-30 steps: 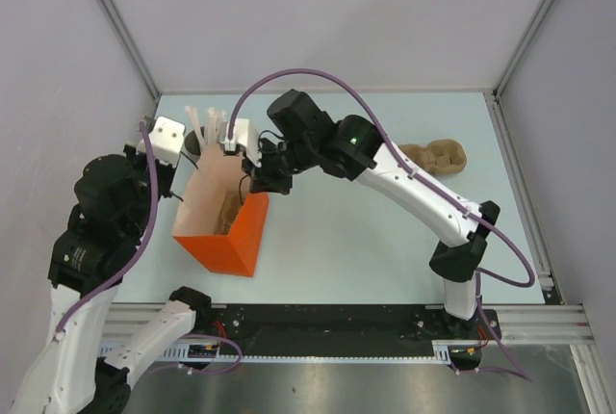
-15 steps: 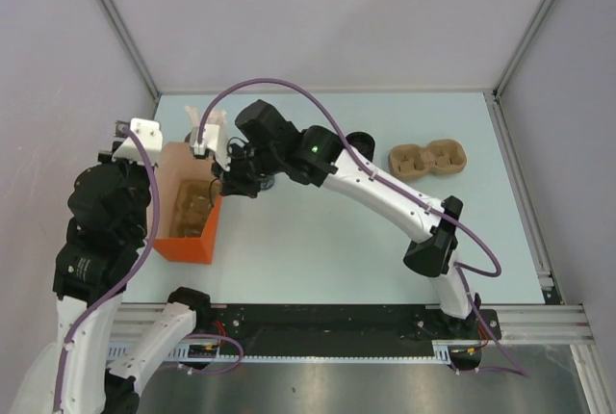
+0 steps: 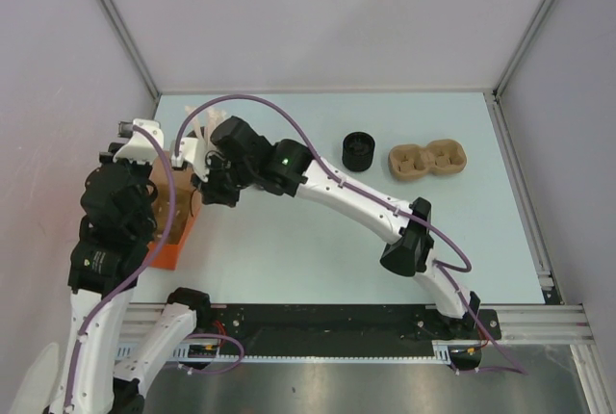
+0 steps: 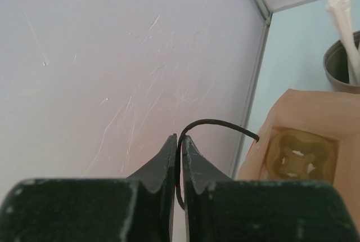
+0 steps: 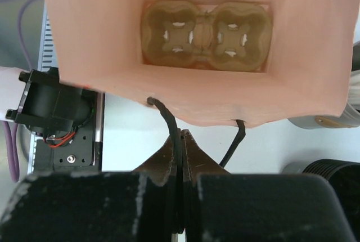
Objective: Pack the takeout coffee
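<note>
The left arm rises folded from its base at the near left, its wrist up by the left wall, and the left gripper (image 4: 180, 138) is pinched closed on a thin black cord handle (image 4: 216, 122) of the orange paper bag with a pale peach inside (image 3: 179, 233). The right arm stretches from the near right corner across the table, elbow bent low, its forearm running to the bag's right side. There the right gripper (image 5: 181, 136) is clamped on the bag's other black cord loop (image 5: 167, 119). Between the two grips the bag's mouth stands open upward, and a brown moulded-pulp two-well cup carrier (image 5: 205, 35) lies flat on its bottom. The small black tapered disposable cup (image 3: 358, 151) stands on the pale blue table (image 3: 289, 260), well apart from the bag. It is upright, long axis vertical, its round top facing the overhead camera. Whether a lid sits on it cannot be told from above. Just beside it on the right lies a second brown pulp carrier (image 3: 428, 159). A grey cup (image 4: 340, 70) of white straws (image 4: 344, 25) stands just behind the bag.
</note>
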